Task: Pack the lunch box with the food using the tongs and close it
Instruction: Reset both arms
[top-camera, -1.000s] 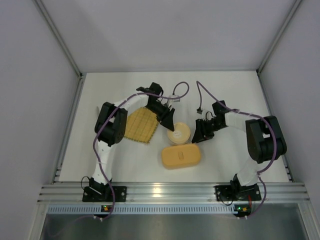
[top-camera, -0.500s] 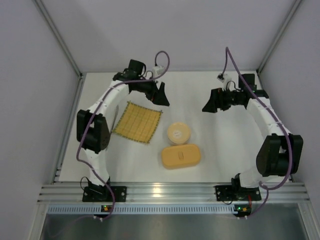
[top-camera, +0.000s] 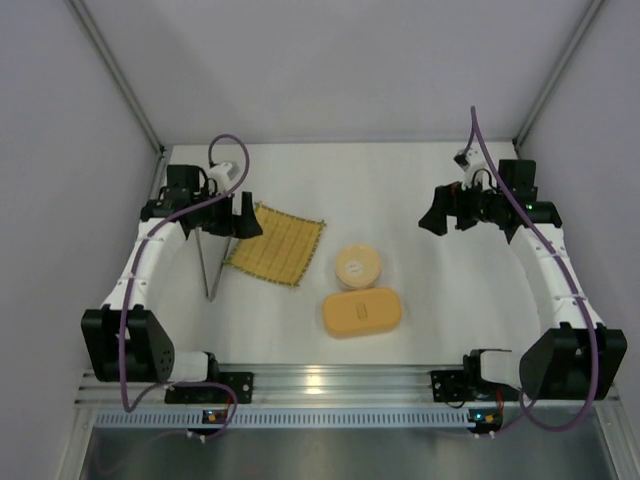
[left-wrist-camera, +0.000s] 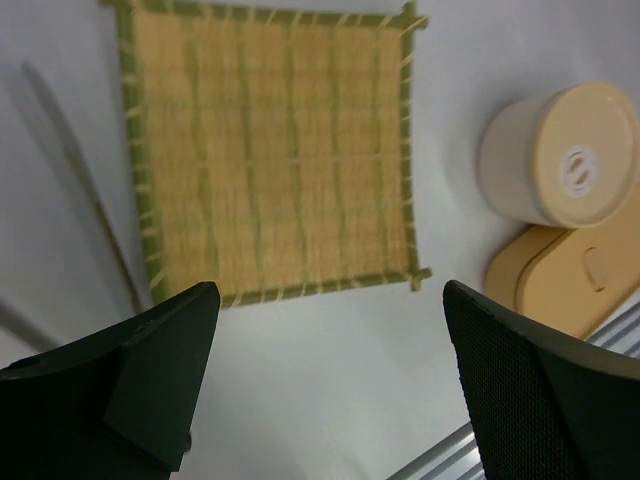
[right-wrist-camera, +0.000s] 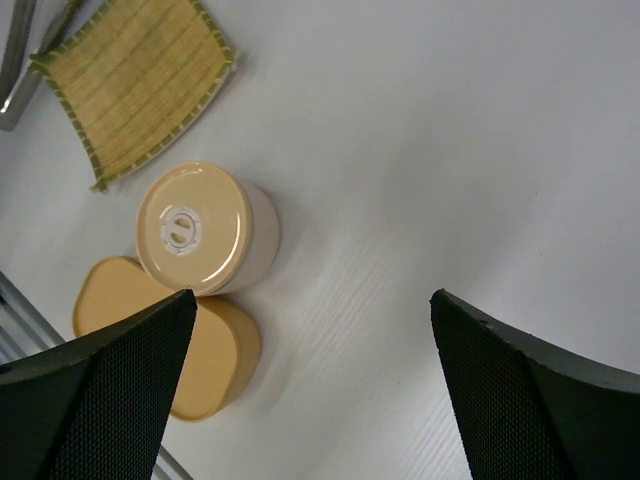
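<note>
Left gripper (left-wrist-camera: 328, 295) and right gripper (right-wrist-camera: 312, 295) gape empty, well apart from the lidded lunch box (top-camera: 362, 311); tongs (top-camera: 205, 268) lie beside mat (top-camera: 278, 248): packing apparently done.

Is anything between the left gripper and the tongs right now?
Nothing visible. The tongs lie bare on the table, just left of the mat, and the open left gripper hangs close by.

White table (top-camera: 450, 300), plain grey walls (top-camera: 340, 60)
</note>
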